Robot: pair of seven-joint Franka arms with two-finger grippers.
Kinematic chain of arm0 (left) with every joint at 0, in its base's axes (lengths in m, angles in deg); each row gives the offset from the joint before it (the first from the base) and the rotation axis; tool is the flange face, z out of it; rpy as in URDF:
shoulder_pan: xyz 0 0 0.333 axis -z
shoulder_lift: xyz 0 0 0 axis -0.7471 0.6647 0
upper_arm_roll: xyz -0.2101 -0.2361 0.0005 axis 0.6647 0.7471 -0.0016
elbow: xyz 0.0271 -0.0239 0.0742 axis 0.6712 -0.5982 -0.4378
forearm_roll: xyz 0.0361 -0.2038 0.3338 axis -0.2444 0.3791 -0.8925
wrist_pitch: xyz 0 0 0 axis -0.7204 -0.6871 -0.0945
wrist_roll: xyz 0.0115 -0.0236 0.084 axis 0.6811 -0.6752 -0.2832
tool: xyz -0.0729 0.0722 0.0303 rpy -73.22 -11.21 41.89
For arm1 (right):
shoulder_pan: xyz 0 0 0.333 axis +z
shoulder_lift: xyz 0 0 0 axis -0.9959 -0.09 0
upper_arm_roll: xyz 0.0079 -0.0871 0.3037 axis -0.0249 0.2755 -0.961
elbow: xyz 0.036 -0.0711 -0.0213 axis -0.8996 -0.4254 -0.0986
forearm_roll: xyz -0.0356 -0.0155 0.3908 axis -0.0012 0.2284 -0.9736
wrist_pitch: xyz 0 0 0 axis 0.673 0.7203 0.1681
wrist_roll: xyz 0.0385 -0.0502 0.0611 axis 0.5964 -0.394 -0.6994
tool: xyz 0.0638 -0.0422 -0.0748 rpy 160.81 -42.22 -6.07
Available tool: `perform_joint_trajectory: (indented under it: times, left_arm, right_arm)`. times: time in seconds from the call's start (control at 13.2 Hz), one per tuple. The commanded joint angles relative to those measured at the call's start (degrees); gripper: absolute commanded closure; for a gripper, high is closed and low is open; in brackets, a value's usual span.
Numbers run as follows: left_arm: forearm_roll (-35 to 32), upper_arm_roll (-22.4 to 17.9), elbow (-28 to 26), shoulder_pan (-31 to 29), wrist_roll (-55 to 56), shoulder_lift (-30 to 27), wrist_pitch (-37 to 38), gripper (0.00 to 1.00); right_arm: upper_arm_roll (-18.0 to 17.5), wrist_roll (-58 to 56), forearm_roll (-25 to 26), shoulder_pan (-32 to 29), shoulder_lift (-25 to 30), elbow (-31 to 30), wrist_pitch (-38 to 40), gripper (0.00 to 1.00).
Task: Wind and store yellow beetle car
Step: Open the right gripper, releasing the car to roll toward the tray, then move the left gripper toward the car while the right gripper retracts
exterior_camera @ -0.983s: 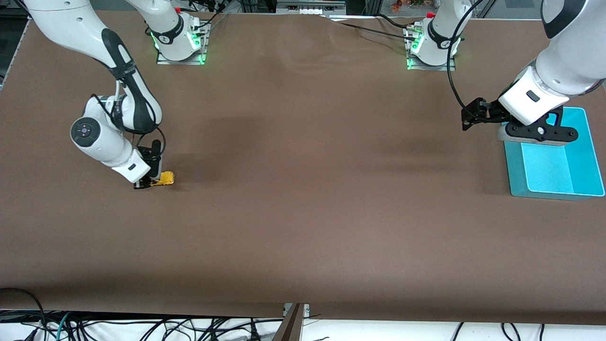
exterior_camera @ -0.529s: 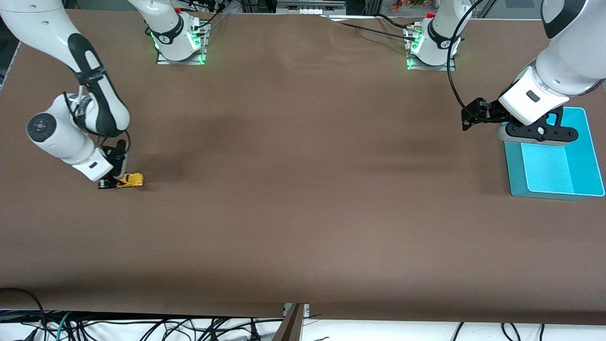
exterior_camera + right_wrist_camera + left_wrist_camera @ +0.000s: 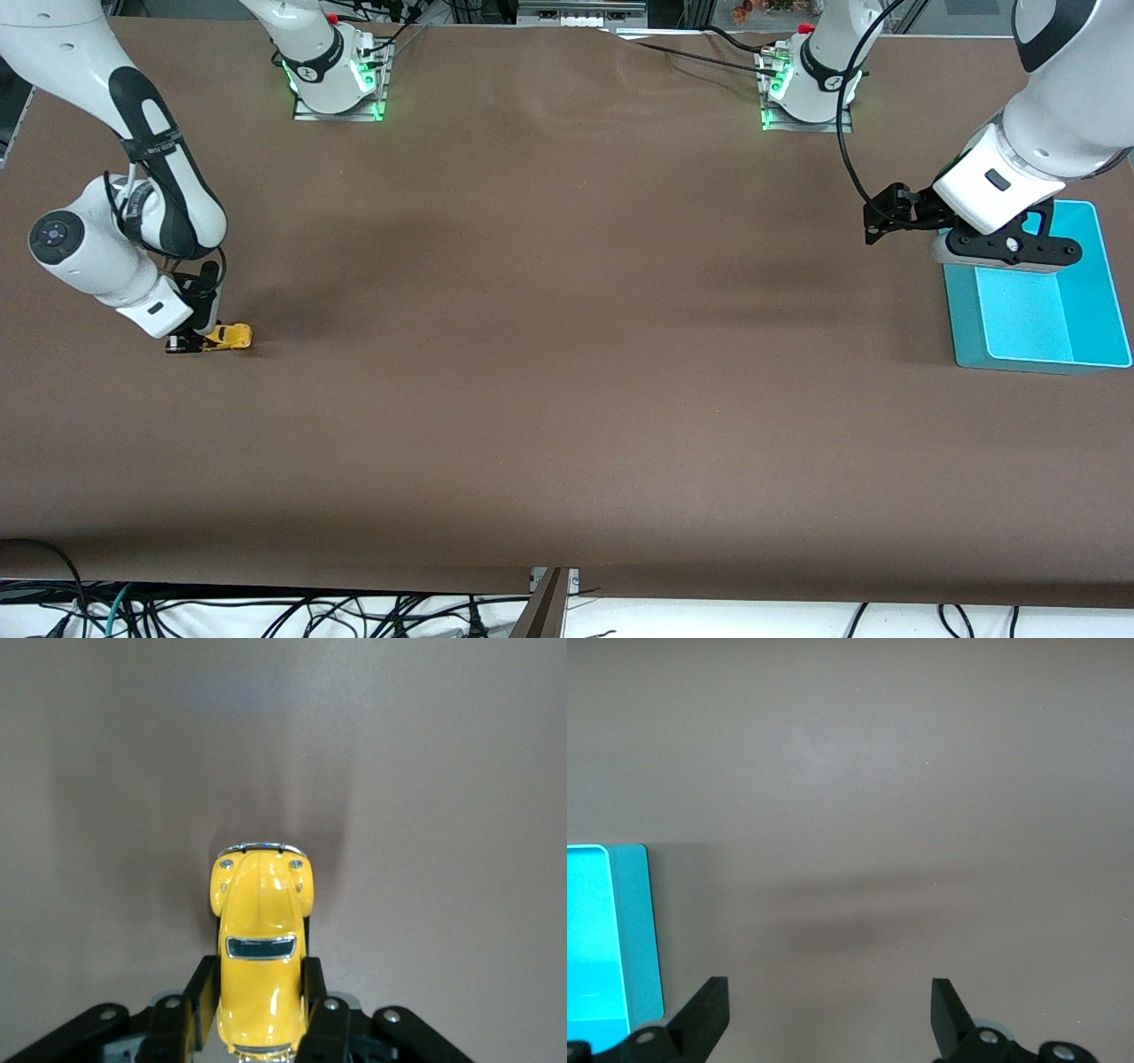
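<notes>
The right gripper (image 3: pixel 197 341) is standing low at the right arm's end of the brown table (image 3: pixel 567 425), its wrist tilted down toward the surface. In the right wrist view its two black fingers (image 3: pixel 200 997) are pressing against the flanks of the yellow beetle car (image 3: pixel 259 952), one on each side of the rear half of the body, so the jaws are clamped on the toy. The car (image 3: pixel 226 337) is sitting on the tabletop with its wheels down and its rounded bonnet and chrome bumper pointing away from the gripper, toward the middle of the table. The middle stretch of the table is showing only soft shadows. At the left arm's end, the left arm is waiting with the left gripper (image 3: pixel 1005 248) hanging over the edge of the turquoise bin (image 3: pixel 1094 292) that lies nearest the bases. In the left wrist view its fingertips (image 3: pixel 709 1005) are standing wide apart with nothing between them, and a corner of the bin (image 3: pixel 633 930) is showing beside one fingertip.
</notes>
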State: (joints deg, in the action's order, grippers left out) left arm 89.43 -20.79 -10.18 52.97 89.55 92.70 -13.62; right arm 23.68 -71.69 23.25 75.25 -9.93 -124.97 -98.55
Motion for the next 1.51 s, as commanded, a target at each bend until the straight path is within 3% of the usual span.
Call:
perform_joint_trajectory:
  times: [0.0, 0.3, 0.91, 1.13, 1.44]
  left_arm:
    - [1.34, -0.08, 1.58, -0.15, 0.39, 0.63, 1.21, 0.00]
    - [1.34, -0.08, 1.58, -0.23, 0.39, 0.63, 1.21, 0.00]
    - [1.34, -0.08, 1.58, -0.15, 0.39, 0.63, 1.21, 0.00]
    - [1.34, -0.08, 1.58, -0.15, 0.39, 0.63, 1.21, 0.00]
    - [1.34, -0.08, 1.58, -0.15, 0.39, 0.63, 1.21, 0.00]
  right_arm:
    - [-2.43, -1.41, -0.73, -0.97, -3.72, 3.11, 2.07, 0.00]
    - [-4.19, -1.06, -0.82, -0.79, -1.70, 9.17, 10.51, 0.00]
    - [-4.54, 1.04, -3.98, -0.79, -1.52, 11.81, 14.29, 0.00]
    - [-4.89, 9.54, -4.07, -0.61, -0.47, 15.33, 19.65, 0.00]
    - [-7.87, 24.83, -3.99, -0.61, 0.85, 20.68, 27.55, 0.00]
